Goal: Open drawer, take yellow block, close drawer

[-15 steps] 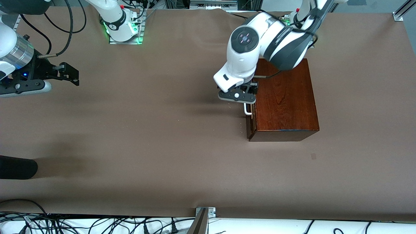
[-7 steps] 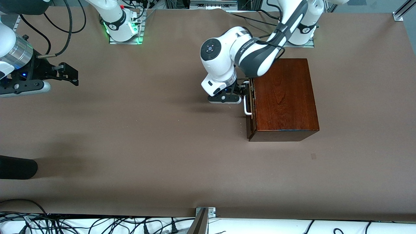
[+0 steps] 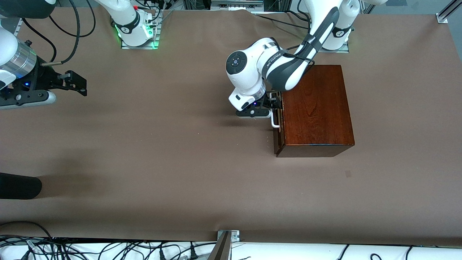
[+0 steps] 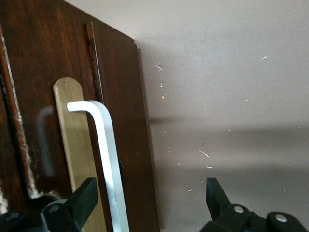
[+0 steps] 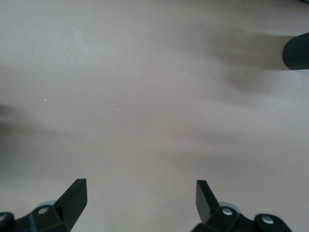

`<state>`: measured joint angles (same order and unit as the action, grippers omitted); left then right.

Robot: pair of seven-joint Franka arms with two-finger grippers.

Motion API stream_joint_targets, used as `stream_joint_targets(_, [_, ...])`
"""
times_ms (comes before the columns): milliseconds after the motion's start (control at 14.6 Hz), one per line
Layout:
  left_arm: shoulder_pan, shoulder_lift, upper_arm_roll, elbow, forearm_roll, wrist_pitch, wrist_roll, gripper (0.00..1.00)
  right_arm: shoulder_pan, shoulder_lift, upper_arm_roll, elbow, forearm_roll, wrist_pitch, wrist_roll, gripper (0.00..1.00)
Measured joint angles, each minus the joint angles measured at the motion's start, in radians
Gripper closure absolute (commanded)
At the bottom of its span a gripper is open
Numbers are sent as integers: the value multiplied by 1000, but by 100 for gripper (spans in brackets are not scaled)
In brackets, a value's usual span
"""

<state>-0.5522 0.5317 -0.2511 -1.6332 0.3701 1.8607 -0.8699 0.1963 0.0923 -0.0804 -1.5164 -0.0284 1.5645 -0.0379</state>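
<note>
At frame centre-right, my left gripper (image 3: 273, 104) gapes around the drawer (image 3: 277, 134) handle (image 4: 107, 159), holding nothing; right gripper (image 3: 77, 82) waits open. Risk: fingers slip off w/ off-centre closure. Yellow block unseen.

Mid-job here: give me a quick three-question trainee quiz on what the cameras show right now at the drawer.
1. True or false: the drawer is shut.
2. The left gripper has its open jaws around which item? A) the white bar handle B) a yellow block C) a cable
3. Fill in: the right gripper waits, fingers ____, above bare table at the right arm's end.

Key: 1 true, its front sits flush with the wooden box. 2 A, not yet clamped. 3 open. No yellow block shows in any view.
</note>
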Motion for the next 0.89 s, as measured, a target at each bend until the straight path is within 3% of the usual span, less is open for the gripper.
stream_joint_targets(890, [-10, 9, -15, -55, 0, 145, -73, 0, -1, 1, -1, 0, 0, 18, 0, 0])
